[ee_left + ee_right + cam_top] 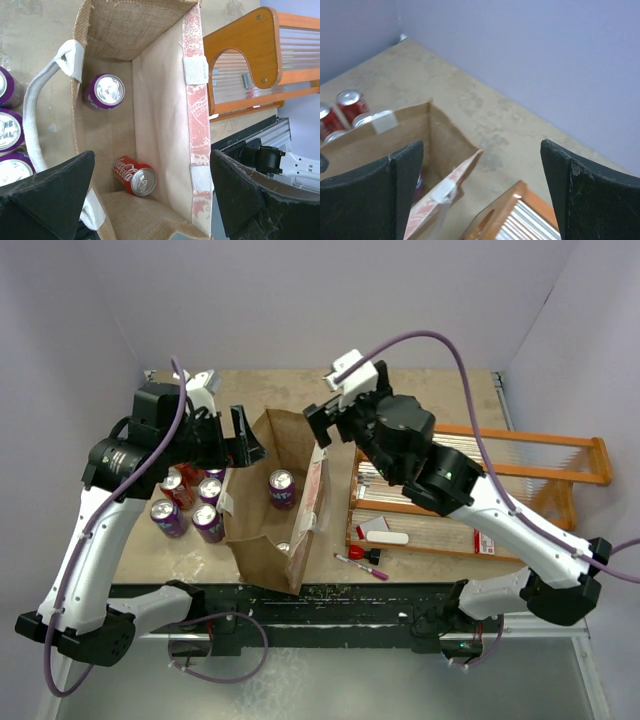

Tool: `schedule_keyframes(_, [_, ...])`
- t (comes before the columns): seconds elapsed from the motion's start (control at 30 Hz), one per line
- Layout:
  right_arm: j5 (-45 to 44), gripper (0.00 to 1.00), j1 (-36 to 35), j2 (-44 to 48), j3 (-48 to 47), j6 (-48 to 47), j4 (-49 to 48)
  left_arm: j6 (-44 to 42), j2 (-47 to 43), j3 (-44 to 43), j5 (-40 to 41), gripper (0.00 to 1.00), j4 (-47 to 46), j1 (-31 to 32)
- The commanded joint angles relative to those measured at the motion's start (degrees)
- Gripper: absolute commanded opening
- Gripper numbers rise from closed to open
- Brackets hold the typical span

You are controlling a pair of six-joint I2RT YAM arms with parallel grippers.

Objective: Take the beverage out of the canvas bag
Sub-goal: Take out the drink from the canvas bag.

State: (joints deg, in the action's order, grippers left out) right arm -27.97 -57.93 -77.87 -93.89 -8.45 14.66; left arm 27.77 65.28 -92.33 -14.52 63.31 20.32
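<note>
Tan table [430, 390], lilac walls. The canvas bag [160, 115] is stood upright with its mouth open, presumably for reach from above. Inside, a purple can [104, 91] and a red cola can [135, 176] are upright. The left gripper [150, 155] is pointed down over the mouth, spread and empty. The right gripper [482, 145] is likewise released, near the far rim.
</note>
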Motion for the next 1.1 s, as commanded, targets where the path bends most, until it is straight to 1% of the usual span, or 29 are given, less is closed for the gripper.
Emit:
schedule_keyframes(0.0, [-8.89,1.00,1.71,5.06,6.78,-8.29,-15.56,-1.38,0.06,4.44,-2.94,1.00,-8.34,-0.04])
schedule_keyframes(0.07, [-9.32,1.00,2.90,7.20,8.48,-9.07,-19.02,-1.48,0.61,6.30,-4.09,0.99,-10.21,0.07])
schedule_keyframes(0.13, [-8.73,1.00,4.38,8.64,7.43,-8.26,-19.80,-1.71,1.87,6.91,-3.31,1.00,-9.53,0.54])
schedule_keyframes(0.2, [-8.04,1.00,5.19,9.60,5.53,-8.50,-20.20,-1.84,3.09,6.82,-2.23,0.96,-9.22,1.67])
schedule_keyframes(0.33, [-6.00,1.00,5.46,11.23,4.02,-11.39,-21.37,-0.32,4.81,7.77,2.93,0.87,-10.76,4.46])
schedule_keyframes(0.37, [-6.03,1.00,5.46,11.62,4.28,-12.01,-21.91,-0.07,5.77,7.94,4.59,0.84,-10.91,5.64])
schedule_keyframes(0.43, [-6.42,1.00,5.46,12.49,5.36,-12.90,-23.38,0.55,8.27,7.30,8.41,0.82,-10.74,9.12])
schedule_keyframes(0.53, [-6.37,1.00,5.54,13.45,6.31,-13.16,-24.79,2.22,13.34,5.98,13.90,0.81,-9.51,13.68])
schedule_keyframes(0.63, [-4.88,1.00,5.55,14.35,6.57,-12.15,-23.26,4.18,15.68,6.89,17.57,0.81,-8.46,14.95])
schedule_keyframes(0.73, [-3.51,1.00,5.55,16.43,8.70,-12.07,-22.81,5.45,15.38,10.55,20.45,0.85,-9.62,15.25])
schedule_keyframes(0.87, [-3.50,1.00,5.59,18.01,10.51,-12.79,-23.70,5.72,17.00,13.29,20.85,0.87,-11.99,15.23])
schedule_keyframes(1.0, [-3.16,1.00,5.63,18.06,11.89,-15.49,-26.37,4.25,21.96,12.02,20.16,0.87,-13.84,15.17])
schedule_keyframes(1.07, [-3.41,1.00,5.64,18.01,12.09,-16.19,-27.06,3.69,25.66,10.04,20.11,0.88,-13.22,15.18])
